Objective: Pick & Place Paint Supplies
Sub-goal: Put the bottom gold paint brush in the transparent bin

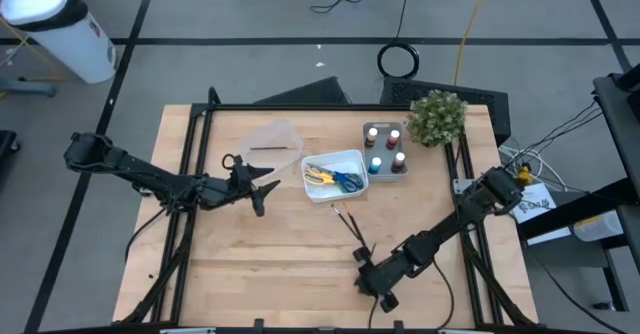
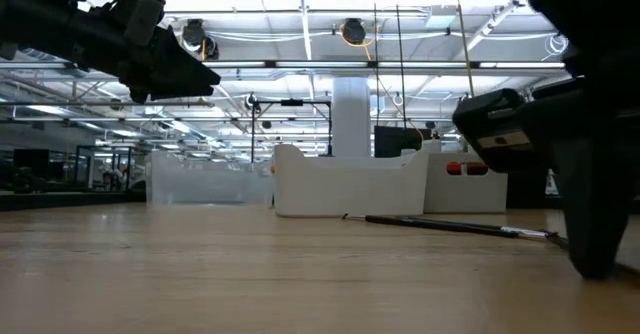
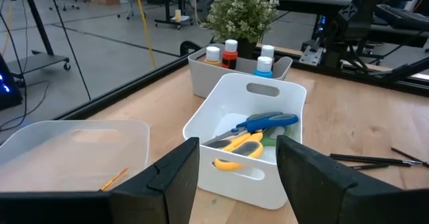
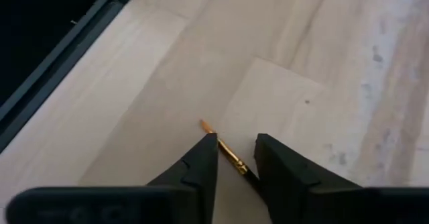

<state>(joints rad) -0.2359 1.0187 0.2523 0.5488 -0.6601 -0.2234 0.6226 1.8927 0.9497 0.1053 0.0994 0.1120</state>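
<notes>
Straddling a thin dark brush (image 4: 231,158) that lies flat on the bench (image 1: 270,264), long axis running between its narrowly parted fingers, the right gripper (image 4: 236,158) sits low at the near edge, far nearer than the raised, half-open, empty left gripper (image 1: 262,189).

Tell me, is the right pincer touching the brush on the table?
Cannot tell. In the right wrist view the brush runs between the right pincer fingers, with no plain contact or gap showing.
</notes>
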